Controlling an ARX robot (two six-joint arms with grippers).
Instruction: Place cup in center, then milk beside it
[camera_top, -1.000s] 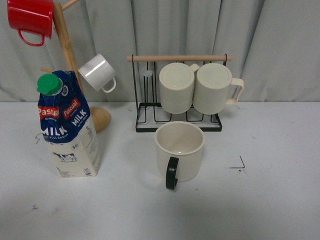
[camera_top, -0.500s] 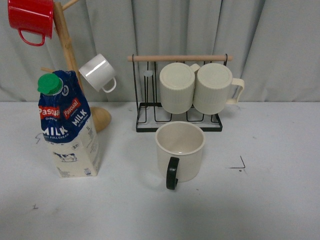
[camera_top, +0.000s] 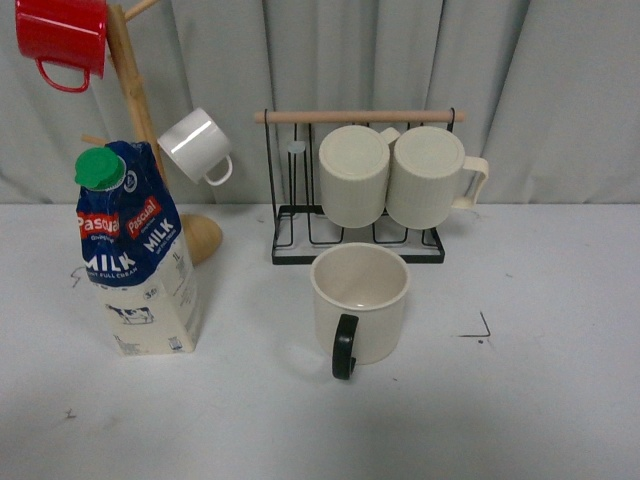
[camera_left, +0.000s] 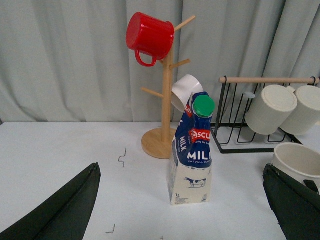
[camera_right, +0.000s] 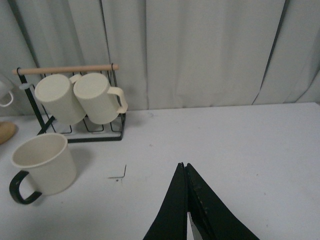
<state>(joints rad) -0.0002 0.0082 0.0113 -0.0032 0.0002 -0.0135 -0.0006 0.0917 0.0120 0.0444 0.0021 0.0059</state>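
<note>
The cup (camera_top: 359, 300), a wide cream mug with a black handle turned toward me, stands upright on the white table just in front of the wire rack; it also shows as the cup (camera_right: 44, 164) and, cut off at the edge, the cup (camera_left: 298, 159). The milk (camera_top: 137, 252) stands upright at the left, dark blue top, green cap, as does the milk (camera_left: 191, 150). My left gripper (camera_left: 182, 172) is open, its jaws spread wide with the carton standing between and beyond them. My right gripper (camera_right: 183, 165) is shut on nothing, over bare table to the right of the cup. Neither arm shows in the front view.
A black wire rack (camera_top: 357, 240) holds two ribbed cream mugs (camera_top: 353, 175) behind the cup. A wooden mug tree (camera_top: 135, 100) at back left carries a red mug (camera_top: 62, 40) and a small white mug (camera_top: 195, 145). Grey curtain behind. Small black marks (camera_top: 478, 330) dot the table.
</note>
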